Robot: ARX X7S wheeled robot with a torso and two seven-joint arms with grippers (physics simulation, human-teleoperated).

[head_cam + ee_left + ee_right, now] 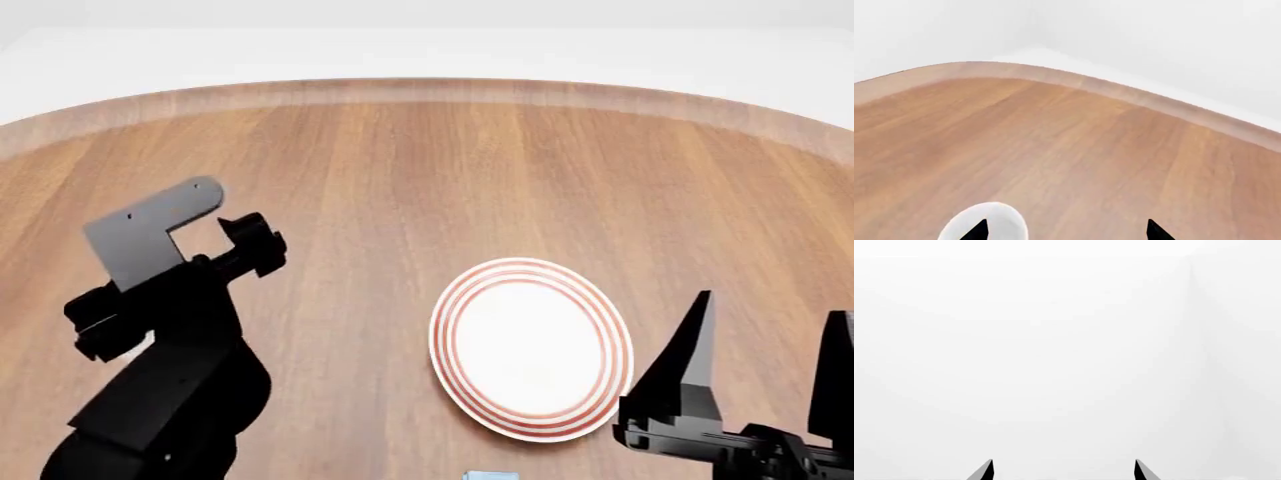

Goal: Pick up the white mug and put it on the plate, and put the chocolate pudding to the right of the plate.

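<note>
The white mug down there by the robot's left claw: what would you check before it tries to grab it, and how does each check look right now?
1. Left gripper open: ok, its two tips stand apart.
2. White mug lined up between the tips: not ok, in the left wrist view it sits at one tip, not centred.
3. Mug handle direction: cannot tell, only part of the mug shows.
4. Plate free to receive the mug: ok, nothing lies on it.
5. Right gripper out of the way: ok, it is open, holds nothing, beside the plate.
6. Chocolate pudding position: cannot tell, only a small sliver shows at the head view's bottom edge.
</note>
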